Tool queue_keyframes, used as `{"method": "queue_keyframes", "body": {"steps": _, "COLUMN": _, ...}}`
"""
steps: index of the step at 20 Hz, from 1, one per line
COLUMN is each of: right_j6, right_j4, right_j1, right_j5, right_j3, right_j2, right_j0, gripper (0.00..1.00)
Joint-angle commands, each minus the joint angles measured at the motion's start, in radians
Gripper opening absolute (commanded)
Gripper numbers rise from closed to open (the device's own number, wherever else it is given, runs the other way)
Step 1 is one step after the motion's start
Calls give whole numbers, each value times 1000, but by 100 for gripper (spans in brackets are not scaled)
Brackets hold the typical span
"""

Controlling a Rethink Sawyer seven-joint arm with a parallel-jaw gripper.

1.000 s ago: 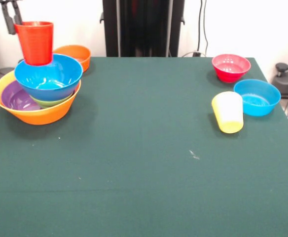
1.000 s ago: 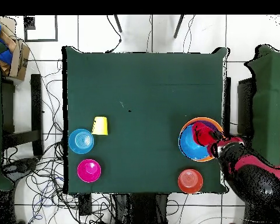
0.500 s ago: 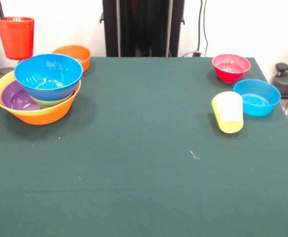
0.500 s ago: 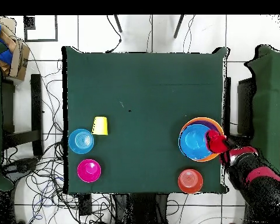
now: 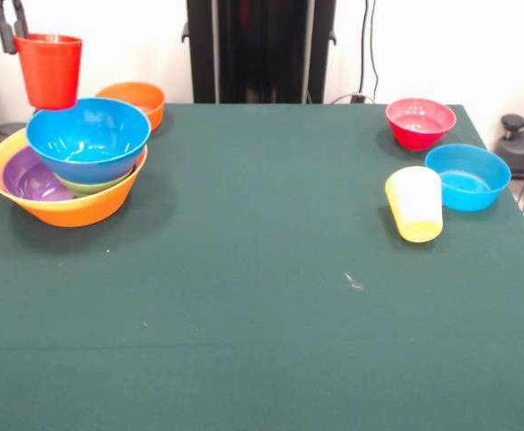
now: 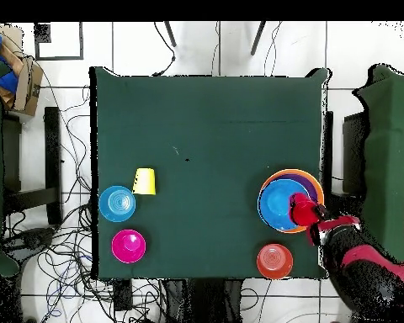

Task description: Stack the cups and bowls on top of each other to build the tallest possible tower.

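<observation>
The tower (image 5: 74, 175) stands at the table's left in the front view: a large yellow-orange bowl holding a purple bowl (image 5: 30, 175), a green bowl and a blue bowl (image 5: 88, 136) on top. It also shows in the overhead view (image 6: 285, 202). My gripper (image 5: 13, 20) is shut on the red cup (image 5: 49, 69), upright, in the air just above the blue bowl's far left rim. The cup also shows in the overhead view (image 6: 304, 209). The yellow cup (image 5: 414, 203) lies on its side at the right.
A small orange bowl (image 5: 134, 100) sits behind the tower. A pink-red bowl (image 5: 420, 122) and a second blue bowl (image 5: 467, 176) sit at the right, near the yellow cup. The robot's pedestal (image 5: 260, 49) stands at the far edge.
The red cup swung out left from above the blue bowl, then came back right and a little lower, over the bowl's rim.
</observation>
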Motion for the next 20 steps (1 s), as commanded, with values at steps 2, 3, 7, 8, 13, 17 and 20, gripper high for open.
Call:
{"method": "queue_keyframes", "body": {"steps": 2, "right_j6": 90, "right_j4": -120, "right_j1": -165, "right_j5": -137, "right_j3": 170, "right_j2": -53, "right_j0": 144, "gripper": 0}}
{"method": "queue_keyframes", "body": {"steps": 3, "right_j6": 105, "right_j4": -121, "right_j1": -176, "right_j5": -150, "right_j3": 176, "right_j2": -63, "right_j0": 155, "gripper": 0}}
{"method": "queue_keyframes", "body": {"steps": 7, "right_j6": 143, "right_j4": -136, "right_j1": -206, "right_j5": -213, "right_j3": 191, "right_j2": -118, "right_j0": 203, "gripper": 0}}
{"method": "queue_keyframes", "body": {"steps": 8, "right_j6": 147, "right_j4": -140, "right_j1": -211, "right_j5": -229, "right_j3": 193, "right_j2": -134, "right_j0": 215, "gripper": 0}}
{"method": "queue_keyframes", "body": {"steps": 13, "right_j6": 154, "right_j4": -142, "right_j1": -237, "right_j5": -281, "right_j3": 200, "right_j2": -200, "right_j0": 264, "gripper": 0}}
{"method": "queue_keyframes", "body": {"steps": 17, "right_j6": 129, "right_j4": -123, "right_j1": -203, "right_j5": -301, "right_j3": 191, "right_j2": -239, "right_j0": 272, "gripper": 0}}
{"method": "queue_keyframes", "body": {"steps": 20, "right_j6": 84, "right_j4": -89, "right_j1": -175, "right_j5": -294, "right_j3": 190, "right_j2": -234, "right_j0": 247, "gripper": 0}}
